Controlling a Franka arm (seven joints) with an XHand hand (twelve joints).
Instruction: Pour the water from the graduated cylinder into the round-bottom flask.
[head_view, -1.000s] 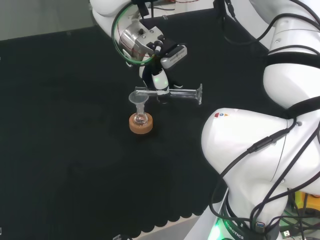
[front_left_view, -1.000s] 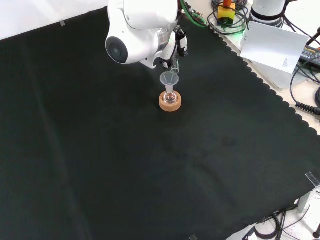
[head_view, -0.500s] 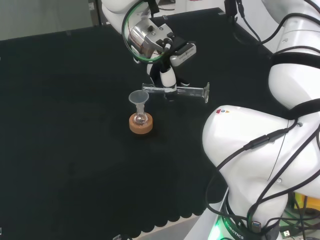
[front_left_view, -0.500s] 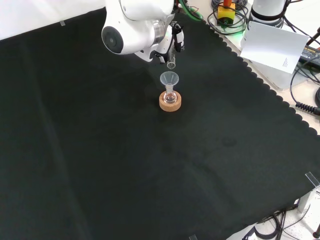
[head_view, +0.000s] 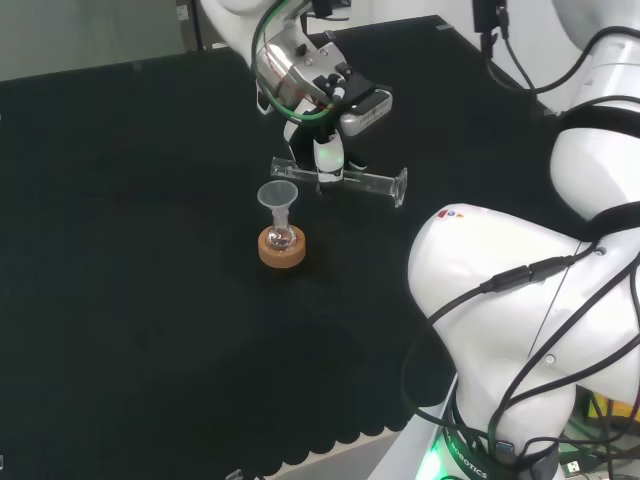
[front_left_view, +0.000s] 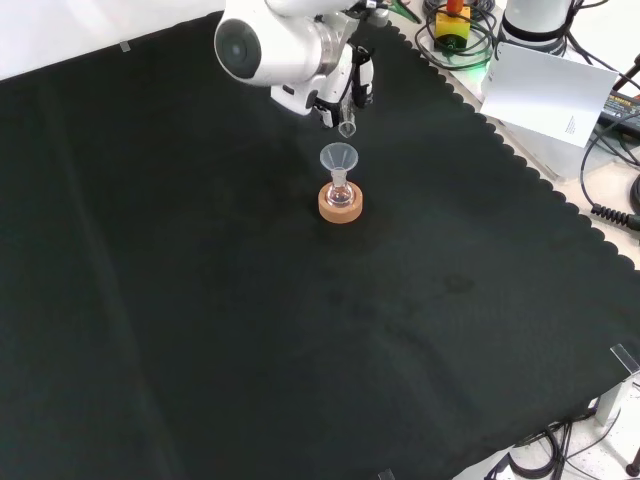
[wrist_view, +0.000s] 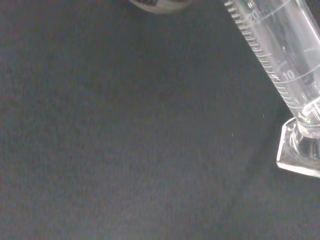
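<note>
the robot hand (head_view: 327, 160) has its fingers curled round the graduated cylinder (head_view: 345, 180), gripping it near the middle of the tube and holding it sideways in the air above the counter (head_view: 130, 250). in the head view the cylinder lies nearly level, its open mouth toward the left and its clear foot out to the right. the mouth sits just above the funnel (head_view: 277, 196), close by its rim. in the front view the cylinder's mouth (front_left_view: 347, 127) hangs just above and behind the funnel (front_left_view: 338, 158), with a gap of black cloth between them.

the funnel stands in the neck of the small round-bottom flask (head_view: 281, 238), which sits upright in a cork ring (head_view: 282, 251) on the black cloth. whether there is liquid in the flask cannot be told.

the wrist view shows the cylinder (wrist_view: 280, 55) close up, with a printed scale of fine tick marks and numerals along the glass down to its angular foot (wrist_view: 300, 152).

in the front view a white sheet of paper (front_left_view: 548, 90) and cables (front_left_view: 612, 170) lie past the scalloped edge of the cloth, well apart from the flask. nothing on the cloth stands between the cylinder and the funnel.
</note>
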